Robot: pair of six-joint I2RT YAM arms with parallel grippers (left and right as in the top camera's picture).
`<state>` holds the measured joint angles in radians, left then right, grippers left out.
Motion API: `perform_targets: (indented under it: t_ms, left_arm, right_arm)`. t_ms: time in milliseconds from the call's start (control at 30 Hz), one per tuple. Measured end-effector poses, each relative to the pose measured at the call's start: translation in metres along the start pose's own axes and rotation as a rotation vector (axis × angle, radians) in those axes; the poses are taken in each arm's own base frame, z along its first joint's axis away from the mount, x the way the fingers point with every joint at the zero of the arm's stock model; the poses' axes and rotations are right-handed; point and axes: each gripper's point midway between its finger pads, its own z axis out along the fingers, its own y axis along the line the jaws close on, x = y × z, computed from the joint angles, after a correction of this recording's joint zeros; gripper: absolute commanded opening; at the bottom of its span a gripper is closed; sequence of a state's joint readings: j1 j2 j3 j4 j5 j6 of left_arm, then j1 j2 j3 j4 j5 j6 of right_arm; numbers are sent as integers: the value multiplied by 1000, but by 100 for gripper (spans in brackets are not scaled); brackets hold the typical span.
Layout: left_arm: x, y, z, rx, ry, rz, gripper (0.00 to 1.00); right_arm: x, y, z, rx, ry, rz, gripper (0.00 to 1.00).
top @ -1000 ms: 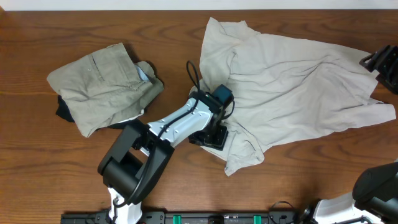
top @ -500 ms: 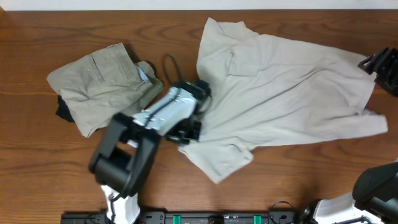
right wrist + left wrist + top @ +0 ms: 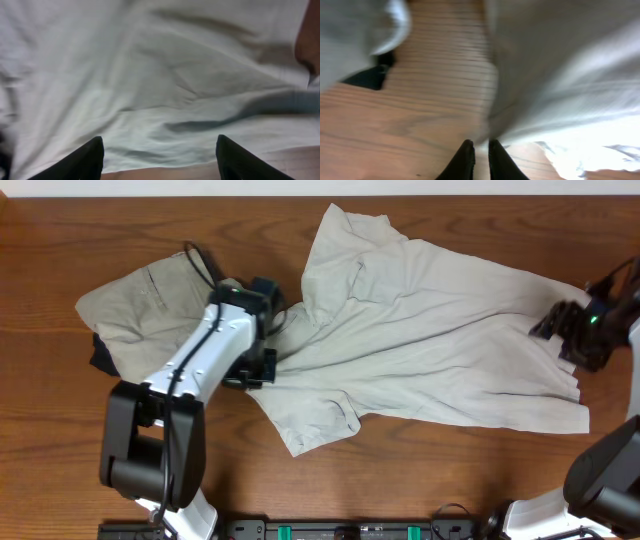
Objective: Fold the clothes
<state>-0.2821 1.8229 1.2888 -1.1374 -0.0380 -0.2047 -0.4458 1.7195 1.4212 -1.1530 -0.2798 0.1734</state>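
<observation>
The clothes lie on the wooden table. A large pale cream garment [image 3: 430, 330] is spread wide across the middle and right. A khaki-tan garment [image 3: 140, 315] is bunched at the left. My left gripper [image 3: 262, 372] sits at the cream garment's left edge, right beside the khaki one. In the left wrist view its fingers [image 3: 481, 147] are shut on a gathered pinch of the cream fabric [image 3: 560, 75]. My right gripper [image 3: 560, 330] hovers over the garment's right end. Its jaws [image 3: 159, 150] stand wide open above the cream cloth [image 3: 150, 75], holding nothing.
A dark piece of clothing [image 3: 100, 360] pokes out from under the khaki pile and shows as a dark patch [image 3: 367, 77] in the left wrist view. Bare wood [image 3: 450, 480] runs along the front. The arm bases stand at the near edge.
My left gripper has dragged the cream garment's left edge leftward to the khaki pile, stretching it flatter. My right gripper has moved in from the right edge over the garment's right end.
</observation>
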Motion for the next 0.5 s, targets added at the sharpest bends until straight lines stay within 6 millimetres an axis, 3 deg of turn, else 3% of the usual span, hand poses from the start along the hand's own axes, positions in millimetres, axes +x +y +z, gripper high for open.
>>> perform_targets:
  t_ms: [67,233,367,500]
  left_arm:
    - [0,12,1,-6,11,-27,39]
    - [-1,30,3,-5,25,-75,39]
    - [-3,14,2,66,19,-19,39]
    - [-5,-15,-2,136,-12,77,40]
  right_arm:
    - [7,-13,15,39,18,19,73]
    - [23,-49,37,109,52,104,70]
    - [18,-70,47,142,4,176,64]
    - [-6,-79,52,142,-110,213,55]
